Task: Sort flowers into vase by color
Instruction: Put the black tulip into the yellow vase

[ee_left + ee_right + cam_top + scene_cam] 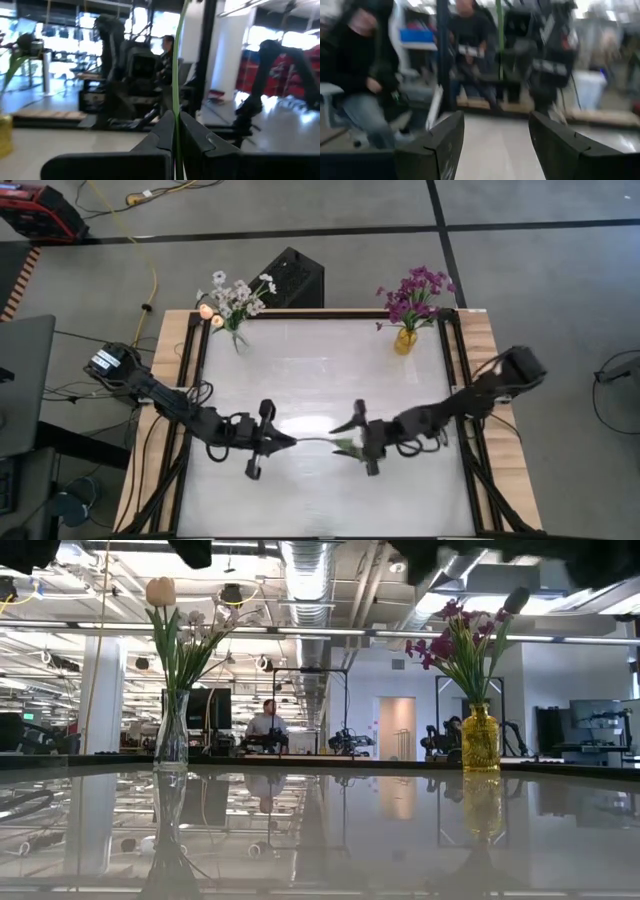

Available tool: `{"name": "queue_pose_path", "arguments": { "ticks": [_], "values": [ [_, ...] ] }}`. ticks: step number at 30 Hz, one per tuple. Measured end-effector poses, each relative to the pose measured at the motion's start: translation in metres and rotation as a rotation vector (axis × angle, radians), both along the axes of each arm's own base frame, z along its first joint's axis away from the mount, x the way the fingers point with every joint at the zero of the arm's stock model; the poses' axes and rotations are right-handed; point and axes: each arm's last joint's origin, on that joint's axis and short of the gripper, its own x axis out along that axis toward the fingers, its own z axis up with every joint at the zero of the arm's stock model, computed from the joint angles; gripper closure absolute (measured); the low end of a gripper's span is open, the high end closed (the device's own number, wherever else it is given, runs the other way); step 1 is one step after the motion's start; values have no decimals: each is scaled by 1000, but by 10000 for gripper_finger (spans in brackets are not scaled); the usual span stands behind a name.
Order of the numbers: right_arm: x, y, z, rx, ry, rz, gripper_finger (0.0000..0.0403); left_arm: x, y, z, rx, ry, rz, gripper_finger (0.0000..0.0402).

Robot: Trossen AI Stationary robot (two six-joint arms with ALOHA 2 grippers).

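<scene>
My left gripper [288, 442] hovers above the near middle of the table, shut on a thin green flower stem [318, 440]. The stem runs level toward the right arm and ends in green leaves [346, 445]; I see no blossom on it. My right gripper [347, 437] faces it, open, fingers on either side of that leafy end; in its wrist view the fingers [495, 145] hold nothing. A clear vase [232, 308] with white blossoms and peach tulips stands far left. A yellow vase [405, 340] with purple flowers stands far right. My left gripper pinches the green stem [176, 125] between its two shut fingers [200, 137]. The fingers come level from the table's left side. The stem runs on past the fingertips [180, 30], lifted clear of the table.
The glossy white tabletop [320, 370] lies bare between the two vases, framed by wooden edges [170, 360]. A black box [292, 277] sits on the floor behind the far edge. A person [266, 722] sits in the room beyond the table.
</scene>
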Motion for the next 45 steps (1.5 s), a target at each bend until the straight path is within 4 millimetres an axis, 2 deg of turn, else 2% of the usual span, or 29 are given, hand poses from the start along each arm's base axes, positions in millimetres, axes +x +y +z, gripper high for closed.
{"name": "queue_pose_path", "arguments": {
  "ticks": [7,13,18,22,35,40,45],
  "values": [
    [46,-12,-8,-48,-183,35,154,4,-3,-6,-53,-18,-38,401],
    [70,-9,-1,-47,-250,51,154,8,-5,-14,-65,-3,-29,401],
    [69,-2,7,-86,-293,54,158,8,-5,-14,-54,-3,-26,401],
    [66,0,15,-97,-319,49,185,8,-5,-14,-50,-1,-27,401],
    [65,2,16,-139,-318,-24,378,8,-5,-14,-53,-6,-27,401],
    [62,9,15,-157,-308,-78,385,9,-4,-15,-83,18,24,394],
    [60,13,14,-179,-234,-135,385,10,-4,-23,-6,84,54,338]
  ]
}}
